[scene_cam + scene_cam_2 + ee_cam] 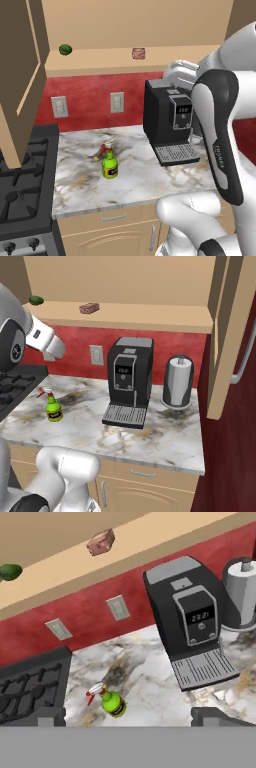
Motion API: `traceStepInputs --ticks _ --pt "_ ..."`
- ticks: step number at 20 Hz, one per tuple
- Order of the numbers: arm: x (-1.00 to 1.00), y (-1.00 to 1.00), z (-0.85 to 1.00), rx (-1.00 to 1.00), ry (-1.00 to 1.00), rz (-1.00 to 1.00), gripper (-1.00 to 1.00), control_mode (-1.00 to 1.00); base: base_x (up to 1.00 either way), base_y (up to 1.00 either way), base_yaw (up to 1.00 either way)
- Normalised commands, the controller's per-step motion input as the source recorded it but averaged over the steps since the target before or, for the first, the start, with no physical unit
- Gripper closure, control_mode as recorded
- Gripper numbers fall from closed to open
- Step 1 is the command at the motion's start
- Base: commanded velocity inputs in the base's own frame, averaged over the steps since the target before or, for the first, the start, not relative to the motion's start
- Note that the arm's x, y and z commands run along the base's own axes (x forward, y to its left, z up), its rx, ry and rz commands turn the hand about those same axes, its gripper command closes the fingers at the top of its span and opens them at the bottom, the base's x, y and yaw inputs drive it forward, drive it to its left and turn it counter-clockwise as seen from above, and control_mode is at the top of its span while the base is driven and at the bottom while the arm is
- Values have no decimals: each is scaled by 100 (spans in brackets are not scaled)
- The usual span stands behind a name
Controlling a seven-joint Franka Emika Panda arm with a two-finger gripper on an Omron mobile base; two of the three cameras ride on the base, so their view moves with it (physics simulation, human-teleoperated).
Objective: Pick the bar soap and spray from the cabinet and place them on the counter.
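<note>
Where the red backsplash meets the marble, the tabletop (145, 187) runs wide and flat, white-grey with brown and yellow veins, and a black gas stove (22, 195) adjoins one end. Over it hangs the cabinet (220, 336), light tan wood with its doors swung open and a plain shelf (115, 62) bare to the room. The pincer (131, 721) looks down on all this from above; two dark fingertips stand far apart at the bottom of the hand view, jaws fully wide, holding nothing.

Counted: one spray (109, 163), upright on the tabletop well below and ahead of the pincer, between the stove and the coffee machine (127, 381); one bar soap (89, 307), on the cabinet shelf, far ahead of the pincer and well above the spray; one dark green ball (65, 49) further along the same shelf; one paper towel roll (178, 381) on its stand (just beside the coffee machine); two wall outlets (117, 102).

The fingertips are cut off by the bottom of the hand view, so only their tops show. The spray's label print is too small to read, and the robot's arm (220, 135) covers part of the coffee machine in the left base view.
</note>
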Motion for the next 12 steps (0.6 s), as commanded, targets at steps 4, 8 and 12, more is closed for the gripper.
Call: traceStepInputs --ticks 4,8,12 --pt "4 0 41 -10 -3 12 -100 -100 0 0 0" --pt "10 0 33 -12 -8 12 -100 -100 0 0 0" --pt "24 0 24 -13 -9 11 -100 -100 0 0 0"
